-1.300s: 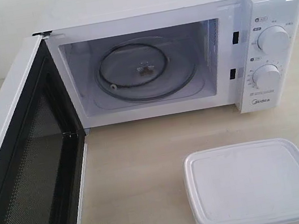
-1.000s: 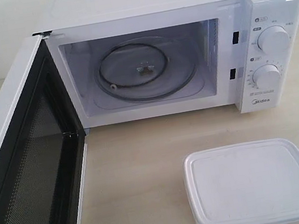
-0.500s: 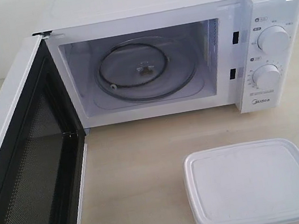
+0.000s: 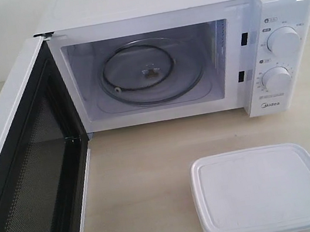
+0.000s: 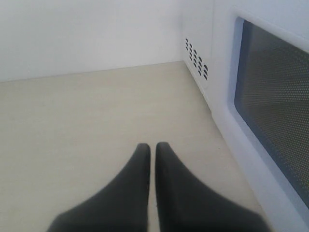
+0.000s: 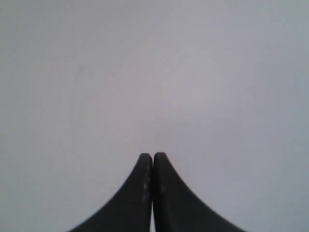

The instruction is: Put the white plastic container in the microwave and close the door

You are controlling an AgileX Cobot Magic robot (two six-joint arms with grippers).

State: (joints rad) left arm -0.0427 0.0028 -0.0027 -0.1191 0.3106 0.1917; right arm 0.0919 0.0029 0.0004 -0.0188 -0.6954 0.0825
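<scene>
**Grippers.** The left gripper [image 5: 152, 146] was seen with its dark jaws drawn together to a hairline gap, nothing between them, above the bare table [image 5: 72, 116] and beside the outer face of the door [image 5: 270, 101]. The right gripper [image 6: 153, 155] was seen with its jaws pressed together and empty, against a featureless pale ground. Neither gripper was caught by the exterior view.

**Object.** The white plastic container [image 4: 265, 190] was found at the lower right of the exterior frame, resting flat on the table, lid uppermost, below the dials and apart from the microwave [image 4: 124, 2]. Its long axis was laid left to right across the frame, with the short sides facing the frame's left and right edges.

**Handling.** The box was judged light, with thin walls likely to flex and a smooth lid likely to slip. Whether it was filled could not be told. A hold across the narrower width, under the lid's raised rim, was judged the safest.

**Target.** The door was stood wide open at the left of the frame. The glass turntable [image 4: 150, 72] was left bare at upper centre.
</scene>
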